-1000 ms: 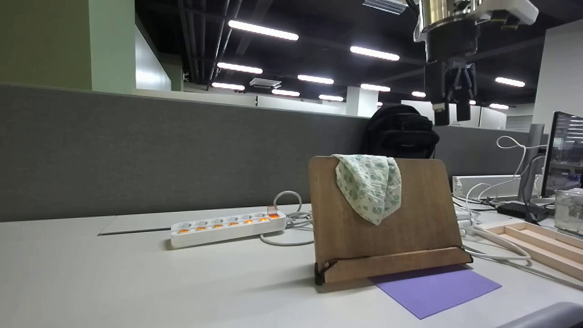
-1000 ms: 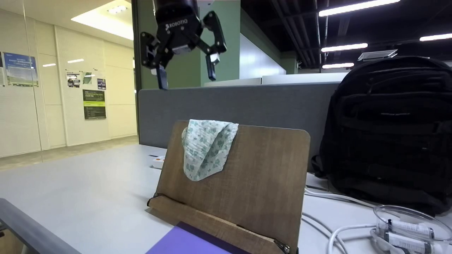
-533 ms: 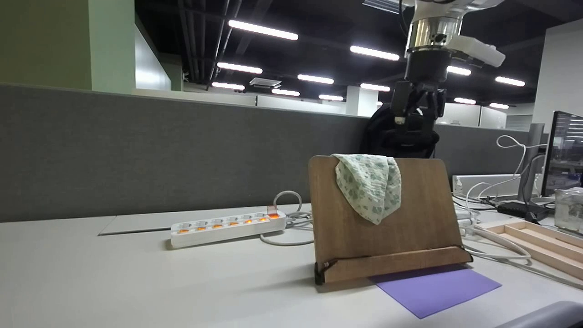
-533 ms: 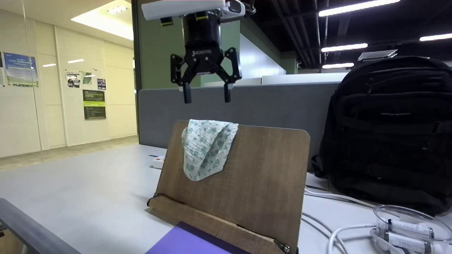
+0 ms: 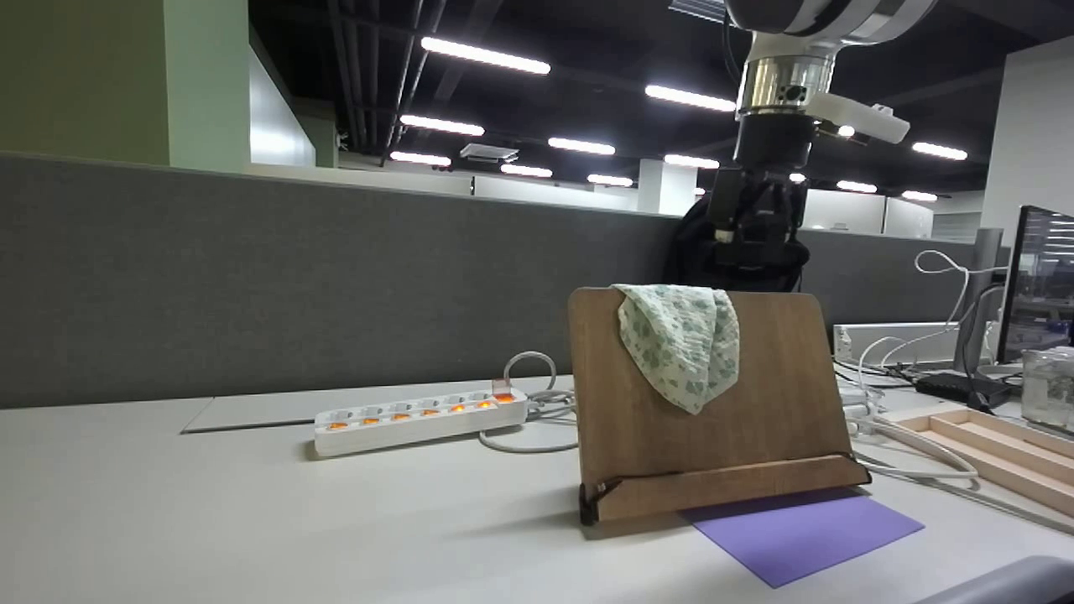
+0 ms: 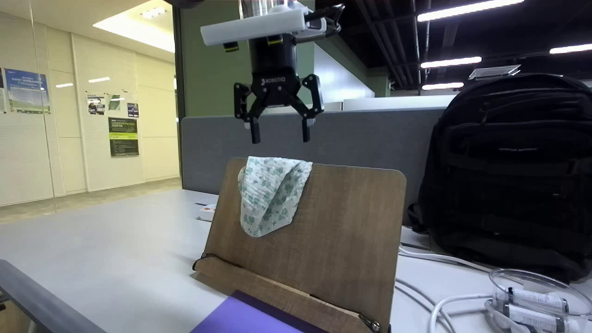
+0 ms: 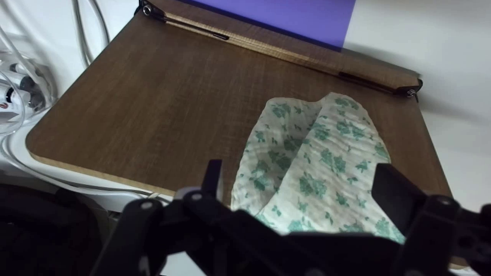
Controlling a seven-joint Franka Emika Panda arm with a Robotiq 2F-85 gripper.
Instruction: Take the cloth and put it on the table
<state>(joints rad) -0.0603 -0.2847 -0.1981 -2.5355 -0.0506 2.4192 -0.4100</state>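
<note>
Desk (image 5: 252,520): wide, smooth, pale grey-white, spread across both exterior views. Grey partition (image 5: 294,285) upright along its back. Arm (image 5: 786,84) enters from the top of both exterior views, wrist end pointing down.

Black backpack (image 6: 508,180): bulky, upright on the desk near the partition.

Brown wooden stand (image 6: 347,217): tilted back on the desk, ledge (image 5: 730,486) along its foot.

Purple sheet (image 5: 801,537): flat on the desk, reaching to the foot of the stand.

Gripper (image 6: 280,140): hangs above the level of the stand's top edge, fingers (image 6: 255,132) downward and spread wide, holding nothing. Against the backpack in an exterior view its dark tips are hard to make out.

Cloth (image 6: 273,196): pale, green leafy print, draped over the stand's top edge and hanging down its front face, one fold running down through it. Clear gap between it and the fingertips; in the wrist view it shows between the two fingers. Not on the desk surface.

Power strip (image 5: 419,424): white, orange lights lit along it, lying on the desk beside the stand, apart from it.

Clear round container (image 6: 498,290): near the stand, small white-labelled cylinders (image 6: 539,299) inside.
</note>
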